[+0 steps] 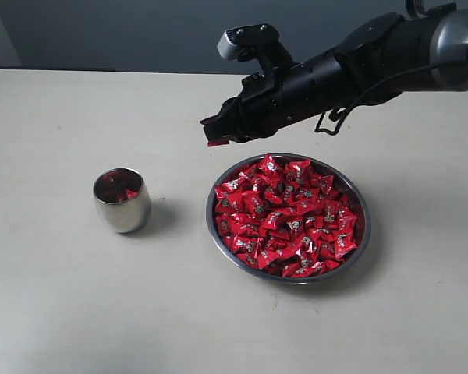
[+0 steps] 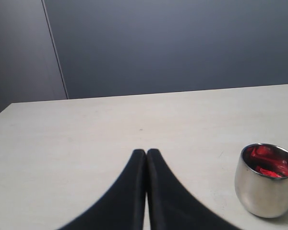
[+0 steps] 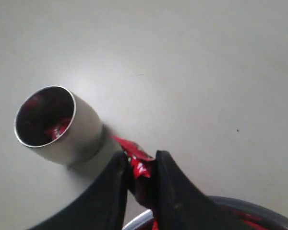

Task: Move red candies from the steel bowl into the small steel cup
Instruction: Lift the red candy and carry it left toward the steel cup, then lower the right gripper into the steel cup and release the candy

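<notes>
Pale table (image 1: pixel 62 296), 1 steel bowl (image 1: pixel 210 222), 1 steel cup (image 1: pixel 125 212), right pincer (image 3: pixel 140 159) clamping 1 red candy (image 3: pixel 128 146), left pincer (image 2: pixel 146 153) together

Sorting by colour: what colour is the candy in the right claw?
Red candy, clearest in the right wrist view.

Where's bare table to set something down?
Free: beige table left of the small polished steel cup; the gap between it and the wide shallow steel bowl; the strip along the exterior view's bottom. Crowded: the bowl, full of red wrapped candies; the right gripper hangs by its rim.
</notes>
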Tool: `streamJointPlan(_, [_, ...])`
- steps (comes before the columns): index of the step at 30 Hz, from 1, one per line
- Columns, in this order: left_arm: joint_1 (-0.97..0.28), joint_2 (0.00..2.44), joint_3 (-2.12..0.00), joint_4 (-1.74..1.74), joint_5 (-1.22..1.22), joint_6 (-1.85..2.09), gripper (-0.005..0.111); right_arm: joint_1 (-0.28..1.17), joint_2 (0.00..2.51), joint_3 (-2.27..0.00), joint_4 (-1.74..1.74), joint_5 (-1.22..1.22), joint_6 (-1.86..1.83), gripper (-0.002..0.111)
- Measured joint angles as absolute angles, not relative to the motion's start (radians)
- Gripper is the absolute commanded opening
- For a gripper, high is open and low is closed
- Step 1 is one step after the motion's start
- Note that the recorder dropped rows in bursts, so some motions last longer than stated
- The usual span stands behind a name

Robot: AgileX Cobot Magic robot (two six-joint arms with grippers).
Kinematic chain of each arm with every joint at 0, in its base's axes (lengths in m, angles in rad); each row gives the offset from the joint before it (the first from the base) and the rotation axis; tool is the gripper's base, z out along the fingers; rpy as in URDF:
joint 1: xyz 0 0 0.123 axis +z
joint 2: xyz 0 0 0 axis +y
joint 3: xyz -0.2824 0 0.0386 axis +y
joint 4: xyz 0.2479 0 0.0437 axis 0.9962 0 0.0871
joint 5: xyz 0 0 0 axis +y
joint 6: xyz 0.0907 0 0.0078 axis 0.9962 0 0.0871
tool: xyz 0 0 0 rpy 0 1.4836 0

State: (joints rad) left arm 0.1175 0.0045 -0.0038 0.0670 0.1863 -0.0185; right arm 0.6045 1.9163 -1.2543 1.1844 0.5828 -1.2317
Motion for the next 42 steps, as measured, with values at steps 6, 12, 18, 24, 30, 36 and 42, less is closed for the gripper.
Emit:
streamJointPlan(6, [0.118, 0.004, -0.004, 0.067, 0.186, -0.019, 0.000, 0.668, 1.958, -1.306, 1.207, 0.587, -1.271, 0.007])
streamJointPlan(12, [0.118, 0.004, -0.004, 0.067, 0.186, -0.019, 0.000, 0.723, 2.011, -1.380, 1.211, 0.606, -1.274, 0.007])
streamJointPlan(18, [0.118, 0.004, -0.004, 0.067, 0.186, -0.019, 0.000, 0.772, 2.056, -1.447, 1.211, 0.623, -1.258, 0.007])
streamJointPlan(24, [0.118, 0.004, -0.004, 0.067, 0.186, -0.019, 0.000, 0.802, 2.101, -1.490, 1.212, 0.640, -1.231, 0.007])
streamJointPlan(30, [0.118, 0.004, -0.004, 0.067, 0.186, -0.019, 0.000, 0.825, 2.123, -1.506, 1.208, 0.646, -1.219, 0.007])
streamJointPlan(36, [0.118, 0.004, -0.004, 0.067, 0.186, -0.019, 0.000, 0.827, 2.165, -1.524, 1.204, 0.662, -1.195, 0.007])
streamJointPlan(42, [0.118, 0.004, -0.004, 0.067, 0.186, -0.019, 0.000, 0.827, 2.172, -1.526, 1.204, 0.668, -1.193, 0.007])
